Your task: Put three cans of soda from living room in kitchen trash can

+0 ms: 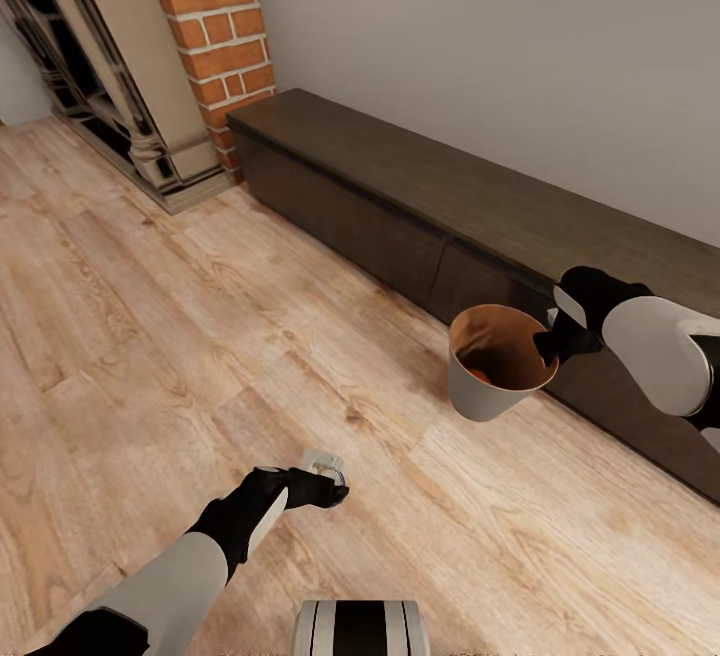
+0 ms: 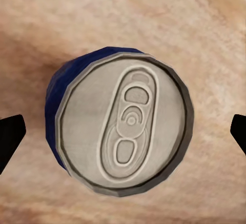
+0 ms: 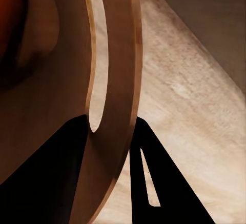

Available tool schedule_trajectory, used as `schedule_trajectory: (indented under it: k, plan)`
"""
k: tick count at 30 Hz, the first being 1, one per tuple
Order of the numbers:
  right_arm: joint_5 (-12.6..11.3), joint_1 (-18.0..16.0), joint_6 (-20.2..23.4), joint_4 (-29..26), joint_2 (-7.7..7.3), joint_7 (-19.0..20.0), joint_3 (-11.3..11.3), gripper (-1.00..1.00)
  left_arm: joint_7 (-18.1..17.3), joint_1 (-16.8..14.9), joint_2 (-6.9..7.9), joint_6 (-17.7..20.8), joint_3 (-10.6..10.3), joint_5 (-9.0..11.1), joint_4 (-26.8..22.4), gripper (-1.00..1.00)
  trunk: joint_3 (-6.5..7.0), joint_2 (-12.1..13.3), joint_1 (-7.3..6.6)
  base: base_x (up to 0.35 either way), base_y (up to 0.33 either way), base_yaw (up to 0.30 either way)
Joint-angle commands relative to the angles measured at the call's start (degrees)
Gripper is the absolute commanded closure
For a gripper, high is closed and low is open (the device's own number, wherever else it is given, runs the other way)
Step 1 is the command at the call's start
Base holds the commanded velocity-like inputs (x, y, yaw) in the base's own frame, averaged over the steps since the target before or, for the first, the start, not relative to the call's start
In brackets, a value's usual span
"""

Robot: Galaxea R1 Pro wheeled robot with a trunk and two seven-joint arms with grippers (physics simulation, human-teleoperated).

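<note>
A blue can of soda (image 2: 120,126) with a silver top stands upright on the wood floor. My left gripper (image 2: 123,131) hangs open right above it, one finger on each side and clear of its wall. In the head view that can (image 1: 322,460) peeks out just beyond the left gripper (image 1: 330,481). My right gripper (image 1: 548,344) is shut on the rim of the tash can (image 1: 485,391) and holds it tilted above the floor. The right gripper (image 3: 111,124) pinches the coppery wall (image 3: 115,55). Something orange (image 1: 478,372) lies in the bucket.
A long low dark-brown bench (image 1: 450,176) runs along the wall behind the bucket. A red brick column (image 1: 215,26) and a dark framed unit (image 1: 110,106) stand at the far left. My base (image 1: 360,628) shows at the bottom edge.
</note>
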Motion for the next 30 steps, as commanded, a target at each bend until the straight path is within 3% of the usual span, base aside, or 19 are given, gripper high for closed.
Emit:
schedule_trajectory:
  k: [1, 5, 16, 17, 30]
  plan:
    - [-0.4, -0.1, 0.0, 0.0, -0.01, 0.1, -0.4, 1.00, 0.0, 0.0, 0.00, 0.0, 0.0, 0.0, 0.0, -1.00, -0.22, 0.0, 0.01, 0.000, 0.000, 0.000]
    - [-0.4, 0.0, 0.0, 0.0, -0.04, 0.1, -0.4, 1.00, 0.0, 0.0, 0.00, 0.0, 0.0, 0.0, 0.0, -1.00, -1.11, -0.1, 0.11, 0.000, 0.000, 0.000]
    - [-0.4, 0.0, 0.0, 0.0, -0.13, 0.1, -0.2, 1.00, 0.0, 0.1, 0.00, -0.4, 0.0, 0.0, 0.0, -1.00, -1.11, -0.1, 0.11, 0.000, 0.000, 0.000]
    - [-0.4, 0.0, 0.0, 0.0, -0.13, 0.1, -0.1, 1.00, 0.0, 0.1, 0.00, -0.4, 0.0, 0.0, 0.0, 1.00, -1.11, -0.1, 0.11, 0.000, 0.000, 0.000]
    - [-0.4, 0.0, 0.0, 0.0, -0.08, 0.1, 0.9, 1.00, 0.0, 0.1, 0.00, -0.9, 0.0, 0.0, 0.0, 1.00, -1.11, -0.1, 0.11, 0.000, 0.000, 0.000]
